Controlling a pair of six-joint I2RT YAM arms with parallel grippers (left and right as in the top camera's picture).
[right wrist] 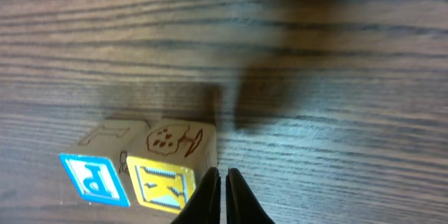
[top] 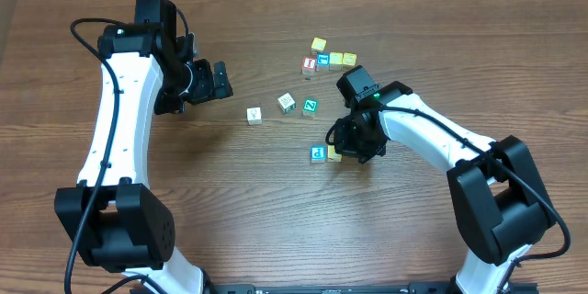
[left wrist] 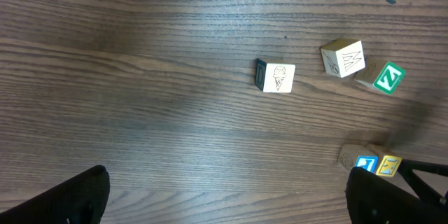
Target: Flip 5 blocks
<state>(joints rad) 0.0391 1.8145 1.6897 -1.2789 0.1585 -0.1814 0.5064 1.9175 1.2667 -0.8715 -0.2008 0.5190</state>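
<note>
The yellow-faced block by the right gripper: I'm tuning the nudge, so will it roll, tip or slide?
The yellow-faced block looks like a flat-sided wooden cube, so it probably won't roll; a high push should tip it. It is very close to the blue-faced block, so a push from the shut right gripper may shift both.

We read a white Z on the green block (left wrist: 388, 78), a P on the blue-faced cube (right wrist: 91, 178), and a K on the yellow-faced block (right wrist: 164, 185) just beside it.
</note>
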